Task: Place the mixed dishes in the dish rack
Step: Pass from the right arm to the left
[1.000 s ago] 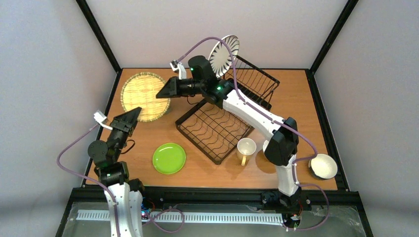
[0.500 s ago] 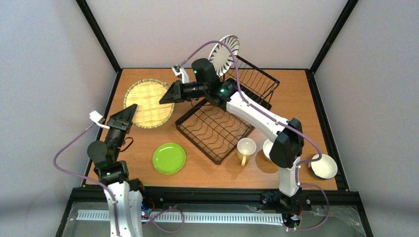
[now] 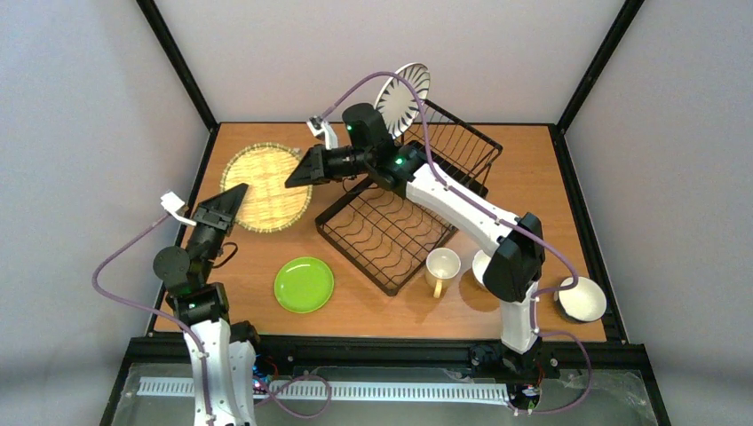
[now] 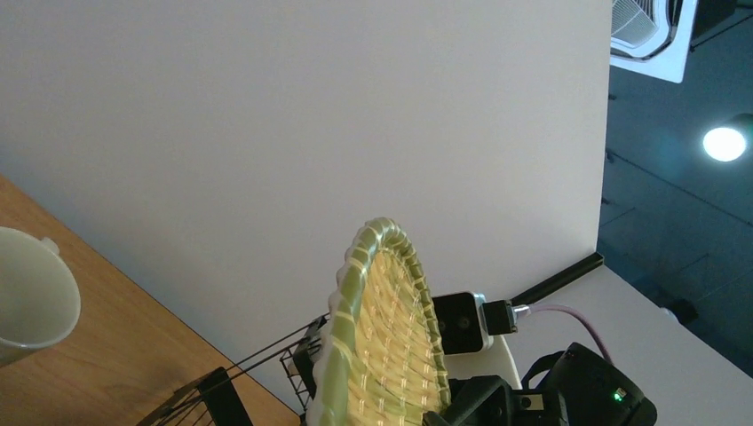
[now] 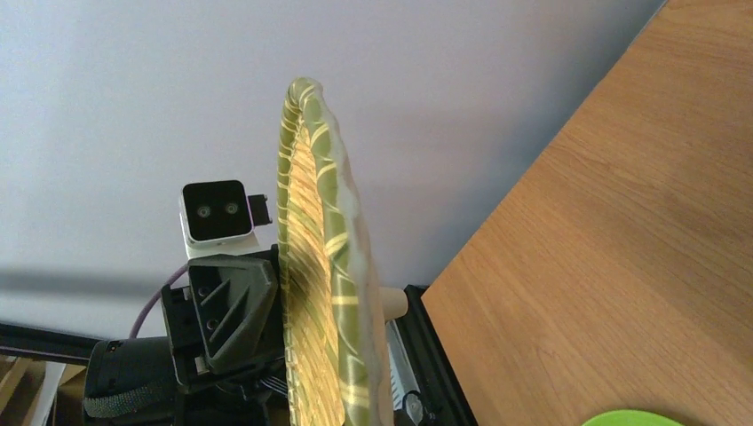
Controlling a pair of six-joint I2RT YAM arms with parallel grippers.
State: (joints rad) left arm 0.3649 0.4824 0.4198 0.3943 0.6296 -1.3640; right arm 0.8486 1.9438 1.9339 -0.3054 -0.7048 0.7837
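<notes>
Above table [image 3: 542, 177], left fingers [image 3: 231, 201] and right fingers [image 3: 302, 169] pinch bamboo plate [image 3: 262, 185] at opposite rims.

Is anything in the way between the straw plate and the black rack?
Nothing visible on the table lies between the bamboo plate and the dish rack. Only the right gripper sits at the plate's rack-side edge. The striped plate stands at the basket's far corner.

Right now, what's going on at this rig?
Both hands are on the woven bamboo plate: the left hand at its near-left rim, the right hand at the opposite rim, beside the dish rack. The striped plate already stands in the rack's basket. The lime-green plate, a mug and a bowl wait on the table.
</notes>
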